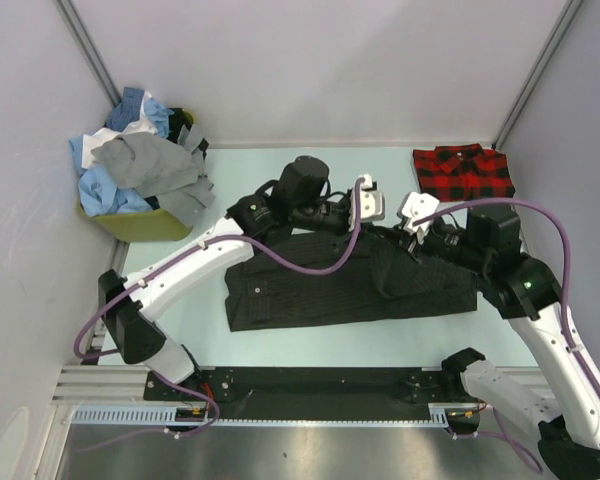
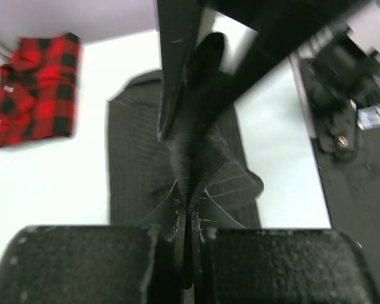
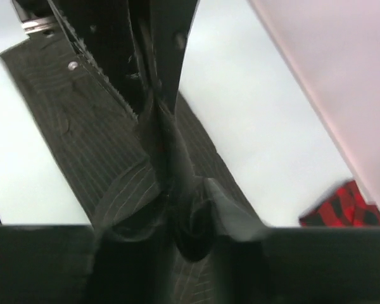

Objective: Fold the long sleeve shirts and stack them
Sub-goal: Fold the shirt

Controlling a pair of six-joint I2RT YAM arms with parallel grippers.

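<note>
The dark charcoal pinstriped long sleeve shirt lies spread across the table's middle. Its far edge is pulled up into a ridge between my two grippers. My left gripper is shut tight on a thin fold of this cloth. Just to its right, my right gripper has a bunched, looped fold of the same shirt between slightly parted jaws. The two grippers face each other, almost touching. A red-and-black plaid shirt lies folded at the back right.
A yellow-green basket at the back left holds a heap of blue, white and grey shirts. Grey walls close in the table at the back and both sides. The arms' black base rail runs along the near edge.
</note>
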